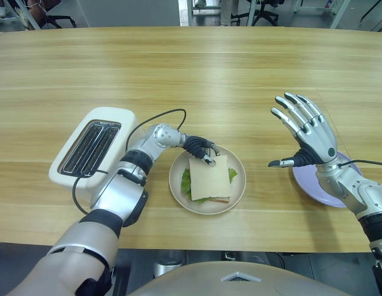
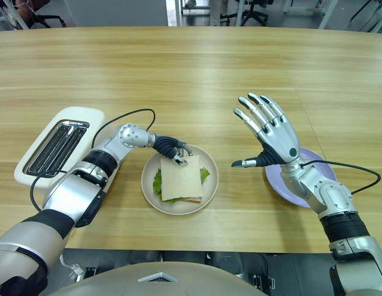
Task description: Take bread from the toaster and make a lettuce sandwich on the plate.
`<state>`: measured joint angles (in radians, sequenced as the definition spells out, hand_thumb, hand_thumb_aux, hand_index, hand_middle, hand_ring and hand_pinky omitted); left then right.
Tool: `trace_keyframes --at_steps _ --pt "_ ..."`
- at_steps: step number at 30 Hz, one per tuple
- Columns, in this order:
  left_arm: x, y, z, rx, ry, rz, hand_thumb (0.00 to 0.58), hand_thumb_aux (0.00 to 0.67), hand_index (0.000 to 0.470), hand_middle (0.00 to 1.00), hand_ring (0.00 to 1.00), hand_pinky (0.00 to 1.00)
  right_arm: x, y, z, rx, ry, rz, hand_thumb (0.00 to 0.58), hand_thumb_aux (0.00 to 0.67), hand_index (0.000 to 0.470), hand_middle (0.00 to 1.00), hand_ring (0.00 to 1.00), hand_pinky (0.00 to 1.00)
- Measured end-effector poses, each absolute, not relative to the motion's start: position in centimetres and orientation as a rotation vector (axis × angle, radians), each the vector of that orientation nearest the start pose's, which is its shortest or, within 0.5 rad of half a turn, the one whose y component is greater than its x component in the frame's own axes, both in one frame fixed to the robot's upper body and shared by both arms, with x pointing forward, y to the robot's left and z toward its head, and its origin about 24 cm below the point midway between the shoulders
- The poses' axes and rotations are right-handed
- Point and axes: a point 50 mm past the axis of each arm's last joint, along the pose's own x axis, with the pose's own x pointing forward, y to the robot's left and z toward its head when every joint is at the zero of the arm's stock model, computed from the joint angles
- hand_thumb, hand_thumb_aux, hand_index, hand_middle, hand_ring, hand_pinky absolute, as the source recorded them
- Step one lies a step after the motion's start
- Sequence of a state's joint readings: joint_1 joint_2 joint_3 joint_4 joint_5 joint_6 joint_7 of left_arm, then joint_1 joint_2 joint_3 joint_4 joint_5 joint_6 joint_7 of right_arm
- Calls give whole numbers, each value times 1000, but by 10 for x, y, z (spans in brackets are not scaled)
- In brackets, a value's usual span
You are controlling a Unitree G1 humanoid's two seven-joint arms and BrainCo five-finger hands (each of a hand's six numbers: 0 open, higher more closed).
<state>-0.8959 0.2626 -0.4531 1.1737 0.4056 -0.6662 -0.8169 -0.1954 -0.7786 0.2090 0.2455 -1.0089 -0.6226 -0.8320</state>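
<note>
On plate: sandwich lying assembled, left hand releasing its far edge; right hand hovering wide, empty.

The left hand opens its fingers at the far edge of the bread slice, with lettuce beneath. The right hand has its fingers spread wide.

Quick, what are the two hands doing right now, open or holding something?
Left hand: opening, letting go of the top bread slice at its far edge.
Right hand: open, fingers spread, holding nothing.
</note>
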Motion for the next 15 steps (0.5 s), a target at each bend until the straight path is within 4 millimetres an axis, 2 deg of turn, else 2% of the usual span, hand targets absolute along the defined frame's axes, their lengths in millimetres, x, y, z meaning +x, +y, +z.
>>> trace_keyframes --at_steps 6,12,15 --pt "352 88 66 1136 -25 -1275 0 0 0 0 0 0 254 -217 103 -1358 -998 94 0 0 0 0 0 0" --pt "354 90 70 1166 -89 -1223 0 0 0 0 0 0 254 -217 102 -1354 -1000 100 0 0 0 0 0 0" --pt "359 92 78 1183 -134 -1164 0 0 0 0 0 0 254 -217 102 -1353 -1000 100 0 0 0 0 0 0"
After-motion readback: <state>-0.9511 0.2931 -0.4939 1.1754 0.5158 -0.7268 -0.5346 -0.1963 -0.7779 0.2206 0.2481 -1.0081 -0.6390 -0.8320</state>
